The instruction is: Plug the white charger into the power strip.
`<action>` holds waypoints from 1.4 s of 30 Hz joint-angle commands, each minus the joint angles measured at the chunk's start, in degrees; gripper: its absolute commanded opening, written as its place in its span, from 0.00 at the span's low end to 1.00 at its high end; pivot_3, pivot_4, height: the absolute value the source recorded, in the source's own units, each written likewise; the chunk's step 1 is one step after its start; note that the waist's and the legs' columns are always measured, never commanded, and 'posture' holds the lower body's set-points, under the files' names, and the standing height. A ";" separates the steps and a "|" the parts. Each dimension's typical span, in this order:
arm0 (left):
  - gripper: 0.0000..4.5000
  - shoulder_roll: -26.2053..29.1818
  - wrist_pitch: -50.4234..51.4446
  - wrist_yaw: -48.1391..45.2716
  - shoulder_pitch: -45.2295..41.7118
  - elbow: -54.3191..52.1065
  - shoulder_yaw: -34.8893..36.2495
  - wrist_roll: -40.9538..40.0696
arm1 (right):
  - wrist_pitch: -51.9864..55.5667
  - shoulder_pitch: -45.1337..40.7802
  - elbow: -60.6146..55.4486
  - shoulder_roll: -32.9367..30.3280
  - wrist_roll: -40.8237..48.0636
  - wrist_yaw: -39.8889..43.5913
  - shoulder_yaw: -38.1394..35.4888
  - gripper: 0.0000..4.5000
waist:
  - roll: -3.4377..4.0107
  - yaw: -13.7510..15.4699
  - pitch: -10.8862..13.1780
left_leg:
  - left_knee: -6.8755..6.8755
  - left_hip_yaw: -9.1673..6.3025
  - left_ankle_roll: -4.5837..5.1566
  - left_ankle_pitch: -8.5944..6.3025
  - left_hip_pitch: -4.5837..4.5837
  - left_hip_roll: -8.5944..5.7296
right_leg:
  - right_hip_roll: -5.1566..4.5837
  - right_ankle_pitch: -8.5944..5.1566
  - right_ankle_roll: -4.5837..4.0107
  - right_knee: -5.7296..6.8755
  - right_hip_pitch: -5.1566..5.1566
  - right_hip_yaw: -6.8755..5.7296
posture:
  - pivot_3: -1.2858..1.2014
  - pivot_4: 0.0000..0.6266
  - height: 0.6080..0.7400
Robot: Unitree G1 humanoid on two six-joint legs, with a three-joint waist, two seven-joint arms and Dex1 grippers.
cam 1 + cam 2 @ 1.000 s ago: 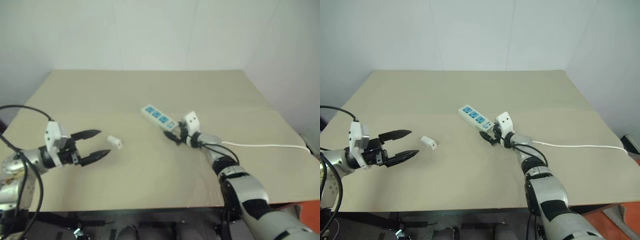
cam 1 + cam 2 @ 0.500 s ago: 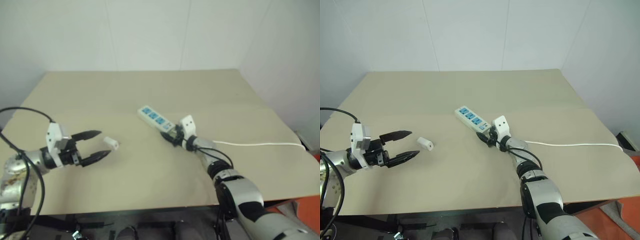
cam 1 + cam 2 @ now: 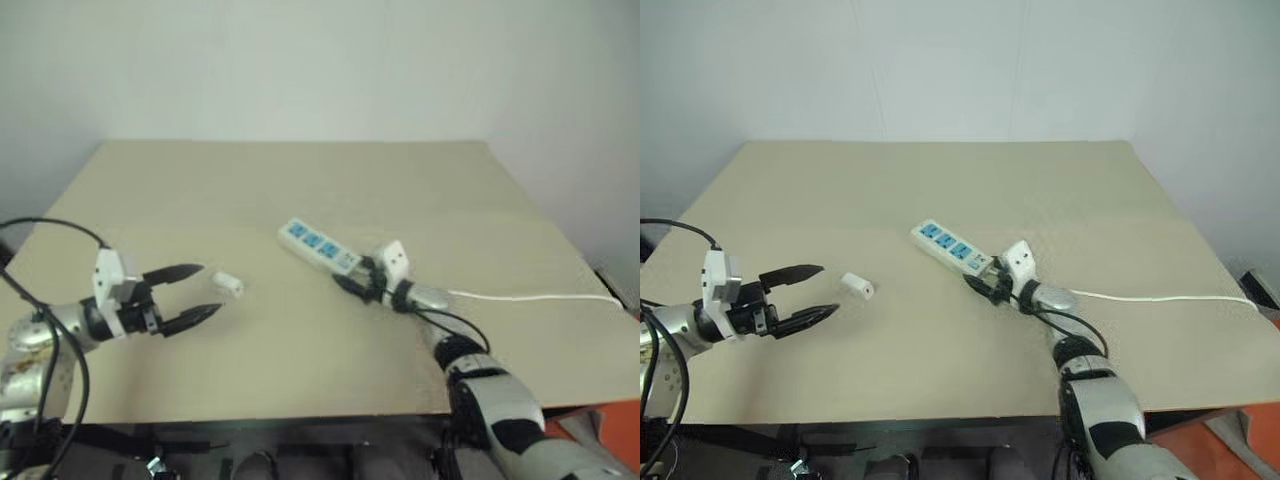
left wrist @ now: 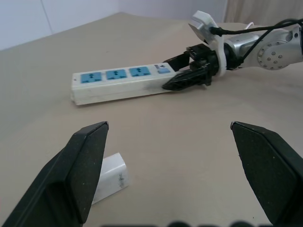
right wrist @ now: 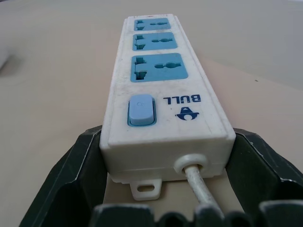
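A: Left eye view, what is on the beige table (image 3: 300, 180)?
B: The white power strip (image 3: 320, 245), three blue sockets in a row, lies at an angle near the middle. Its thin white cord (image 3: 540, 297) runs off to the right edge. The small white charger (image 3: 229, 283) lies on its side well to the strip's left.

A: And the arms?
B: The left arm reaches in low from the left, held level. The left gripper (image 3: 200, 292) points right, its two black fingers spread wide with nothing between them, tips just short of the charger. The right arm stretches forward from the lower right, and the right gripper (image 3: 356, 280) meets the strip's cord end.

A: Left wrist view?
B: The charger (image 4: 111, 176) rests just beside one spread finger (image 4: 80, 165), apart from it. Beyond lies the strip (image 4: 120, 82), the right gripper (image 4: 182, 71) at its end.

A: Right wrist view?
B: The strip's (image 5: 158, 90) switch end sits between both black fingers (image 5: 78, 175), which press against its two sides, clamped.
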 commanded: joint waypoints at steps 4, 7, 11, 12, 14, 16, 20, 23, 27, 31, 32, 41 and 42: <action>1.00 0.95 -1.02 -1.18 -4.09 0.60 -1.37 0.75 | 1.75 9.15 -13.49 -8.01 5.23 10.08 -1.49 0.76 | -0.01 0.91 0.00 | 0.04 0.03 0.00 0.00 0.04 -0.02 | -0.04 -0.16 0.32 -0.02 0.06 0.00 | 0.52 0.24 1.00; 1.00 2.54 -1.75 -2.23 -5.32 0.29 -2.65 2.75 | 4.81 15.82 -22.77 -13.34 8.89 18.73 -1.21 0.76 | 0.00 0.97 0.00 | 0.03 0.04 0.00 0.00 0.13 -0.01 | -0.01 -0.21 0.41 0.02 0.09 0.02 | 0.52 0.24 1.00; 1.00 5.86 -2.00 -5.69 -8.46 1.62 -4.70 4.40 | 11.08 19.91 -30.27 -17.82 13.91 27.97 -0.43 0.76 | -0.01 0.83 0.00 | 0.04 0.09 0.00 0.00 0.13 -0.01 | -0.02 -0.22 0.43 0.01 0.10 0.05 | 0.52 0.24 1.00; 1.00 6.73 -1.72 -5.92 -10.11 2.43 -5.52 5.35 | 11.27 20.24 -31.15 -18.51 14.08 29.62 0.20 0.76 | -0.01 0.69 0.01 | 0.05 0.10 0.00 0.00 0.15 0.00 | -0.01 -0.22 0.44 0.02 0.10 0.06 | 0.52 0.24 1.00; 1.00 8.44 -2.47 -7.01 -13.99 4.39 -6.98 7.09 | 10.50 20.29 -32.13 -19.26 13.09 32.12 1.81 0.76 | -0.02 0.54 0.01 | 0.06 0.11 0.01 0.00 0.24 0.01 | 0.05 -0.18 0.47 0.06 0.11 0.10 | 0.52 0.24 1.00; 1.00 9.78 -4.81 -8.78 -17.86 6.20 -8.43 8.86 | 10.16 19.65 -32.35 -19.34 12.20 34.45 3.52 0.76 | -0.02 0.46 0.01 | 0.06 0.10 0.01 0.01 0.32 0.06 | 0.15 -0.12 0.46 0.06 0.13 0.13 | 0.52 0.24 1.00; 1.00 12.89 -9.57 -20.00 -27.66 12.03 -15.34 11.46 | 10.23 16.82 -30.31 -17.64 11.46 36.78 6.16 0.76 | -0.01 0.43 0.01 | 0.07 0.10 0.00 0.01 0.28 0.07 | 0.19 -0.13 0.45 0.05 0.11 0.15 | 0.52 0.24 1.00; 1.00 14.43 -15.42 -22.85 -39.79 19.38 -27.30 15.91 | 6.52 13.78 -25.72 -15.33 9.74 36.98 7.60 0.76 | -0.06 0.82 0.05 | 0.12 0.08 -0.01 0.02 0.18 0.07 | 0.22 -0.12 0.45 0.04 0.09 0.11 | 0.52 0.24 1.00; 1.00 14.88 -30.00 -22.85 -54.82 30.16 -47.10 23.19 | 4.77 10.19 -19.40 -13.74 7.01 36.37 9.20 0.76 | -0.05 1.04 0.07 | 0.15 0.07 -0.01 0.02 0.12 0.02 | 0.20 -0.12 0.47 -0.02 0.10 0.16 | 0.52 0.24 1.00; 1.00 12.75 -32.61 -22.85 -66.18 35.72 -63.35 22.06 | 4.45 9.40 -17.47 -13.77 5.67 38.20 10.98 0.76 | -0.03 1.02 0.10 | 0.19 0.05 -0.01 0.02 -0.01 0.00 | 0.18 -0.16 0.55 -0.01 0.04 0.15 | 0.52 0.24 1.00; 1.00 11.86 -33.29 -22.85 -68.54 37.31 -67.72 22.46 | 4.49 9.43 -17.28 -13.46 5.66 38.00 11.02 0.76 | -0.03 1.01 0.10 | 0.20 0.02 -0.01 0.02 -0.05 0.00 | 0.18 -0.17 0.56 0.00 0.02 0.14 | 0.52 0.24 1.00; 1.00 1.63 -42.79 -22.85 -76.27 55.19 -81.11 29.97 | 3.00 9.77 -16.24 -11.65 3.83 34.61 12.07 0.76 | -0.03 0.73 0.10 | 0.28 -0.04 0.00 0.02 -0.04 0.02 | 0.26 -0.19 0.58 0.16 -0.03 0.15 | 0.52 0.24 1.00; 1.00 0.52 -43.86 -22.85 -76.37 57.00 -81.70 31.09 | 2.81 9.83 -16.11 -11.51 3.55 34.17 12.25 0.76 | -0.03 0.69 0.10 | 0.33 -0.05 0.00 0.02 -0.05 0.02 | 0.27 -0.19 0.58 0.17 -0.03 0.14 | 0.52 0.24 1.00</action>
